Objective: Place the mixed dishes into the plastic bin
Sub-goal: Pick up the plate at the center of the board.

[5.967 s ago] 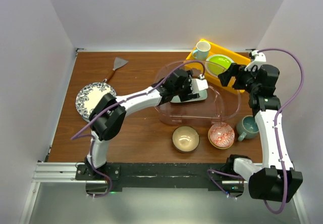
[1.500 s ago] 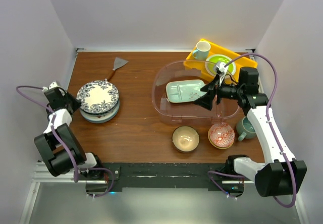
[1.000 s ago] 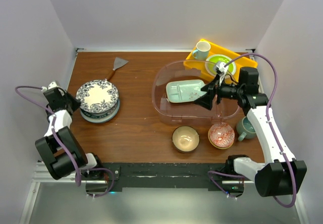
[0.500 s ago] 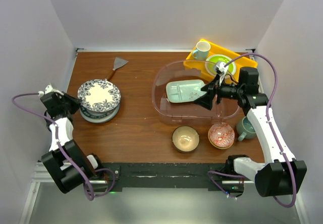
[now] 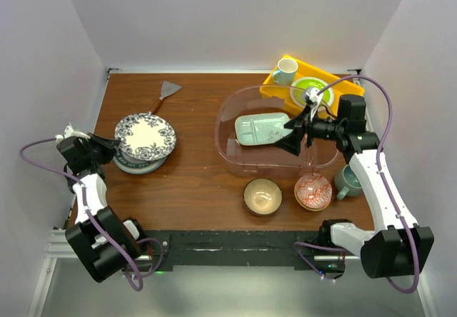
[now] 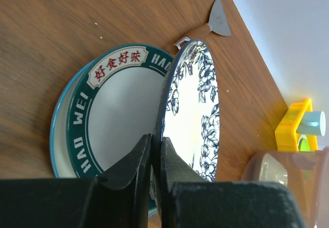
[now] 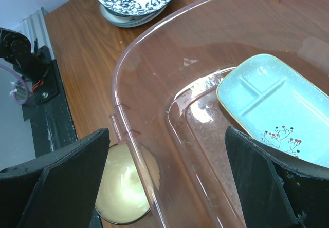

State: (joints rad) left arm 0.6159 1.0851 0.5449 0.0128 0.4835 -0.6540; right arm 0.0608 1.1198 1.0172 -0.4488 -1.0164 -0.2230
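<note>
At left, top plate (image 5: pixel 146 136) on lower plate (image 6: pixel 113 120); at right, bin (image 5: pixel 257 165), 1 dish (image 5: pixel 260 128) inside, 2 bowls (image 5: pixel 263 195) (image 5: pixel 313 191) before, tray (image 5: pixel 326 72) behind.

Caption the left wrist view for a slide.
Left gripper pinches the rim of the blue floral plate, tilted up off the green-lettered plate.

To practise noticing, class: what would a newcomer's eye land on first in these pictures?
On the left, the left gripper, shut on the blue floral round plate, holds it tilted over the dark-green lettered plate. On the right, the open right gripper hovers over the large clear plastic bin, which holds a pale green rectangular plate.
</note>
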